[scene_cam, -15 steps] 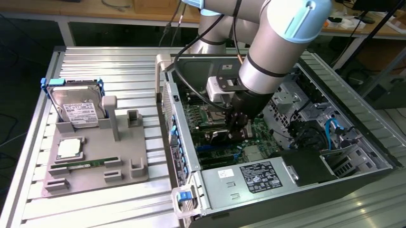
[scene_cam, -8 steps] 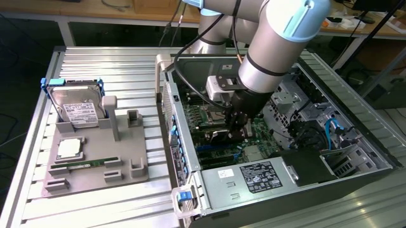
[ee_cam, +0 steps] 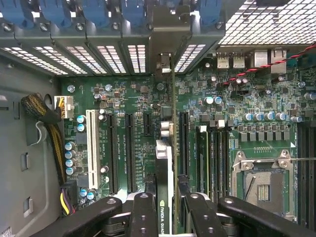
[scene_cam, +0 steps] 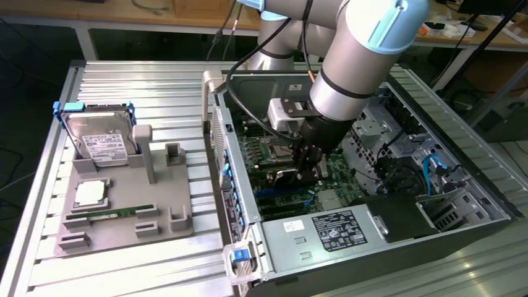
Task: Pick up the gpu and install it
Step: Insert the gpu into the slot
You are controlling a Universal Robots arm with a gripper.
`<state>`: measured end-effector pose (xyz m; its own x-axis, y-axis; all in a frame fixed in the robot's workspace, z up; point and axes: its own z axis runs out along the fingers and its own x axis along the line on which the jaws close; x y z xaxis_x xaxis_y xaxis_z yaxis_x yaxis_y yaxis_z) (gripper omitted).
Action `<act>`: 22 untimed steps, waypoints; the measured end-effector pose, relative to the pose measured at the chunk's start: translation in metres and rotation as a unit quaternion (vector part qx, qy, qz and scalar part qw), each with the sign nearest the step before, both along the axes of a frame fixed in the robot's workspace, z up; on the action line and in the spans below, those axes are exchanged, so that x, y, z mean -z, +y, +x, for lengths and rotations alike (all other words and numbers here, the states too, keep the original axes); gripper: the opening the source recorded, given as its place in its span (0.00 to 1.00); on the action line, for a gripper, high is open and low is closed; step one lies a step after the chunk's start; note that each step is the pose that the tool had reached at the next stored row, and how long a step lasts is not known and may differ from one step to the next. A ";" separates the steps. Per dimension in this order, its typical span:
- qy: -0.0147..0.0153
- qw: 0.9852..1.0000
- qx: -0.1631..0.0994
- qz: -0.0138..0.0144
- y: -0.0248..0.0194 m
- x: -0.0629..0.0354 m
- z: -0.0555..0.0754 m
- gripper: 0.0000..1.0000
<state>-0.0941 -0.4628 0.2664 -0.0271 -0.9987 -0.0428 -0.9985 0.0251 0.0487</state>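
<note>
Bright, even light covers the ribbed silvery metal table (scene_cam: 123, 272) at the exterior view's lower left. My grey arm (scene_cam: 363, 55) shades the inside of the open metal computer case (scene_cam: 486, 210). At my wrist, a perforated metal grille (ee_cam: 266, 19) glares white, and glints sit on the black fingers (ee_cam: 143, 212) of my gripper (ee_cam: 166, 185).

A bench (scene_cam: 157, 77) of ribbed, silvery metal slats spreads across the exterior view, catching bright, even light that leaves pale glare along its grooves. Behind it runs a long table (scene_cam: 123, 15) with a light wooden top and pale legs, a few cables (scene_cam: 153, 7) lying on it. Dark floor (scene_cam: 21, 111) shows beyond the bench at the exterior view's left. At the exterior view's right stands another wooden table (scene_cam: 454, 37).
</note>
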 end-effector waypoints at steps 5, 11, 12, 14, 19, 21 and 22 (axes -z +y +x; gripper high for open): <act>0.000 1.000 0.000 0.000 0.0000 0.0028 0.000 0.27; 0.000 1.000 0.000 0.000 0.0000 0.0032 0.000 0.27; 0.000 1.000 0.000 0.000 0.0001 0.0030 0.000 0.27; 0.000 1.000 0.000 -0.001 0.0002 0.0024 0.000 0.27; 0.000 1.000 0.000 -0.002 0.0003 0.0023 0.000 0.27; 0.000 1.000 -0.001 -0.002 0.0003 0.0023 0.000 0.27; -0.001 1.000 -0.001 -0.002 0.0003 0.0024 0.000 0.27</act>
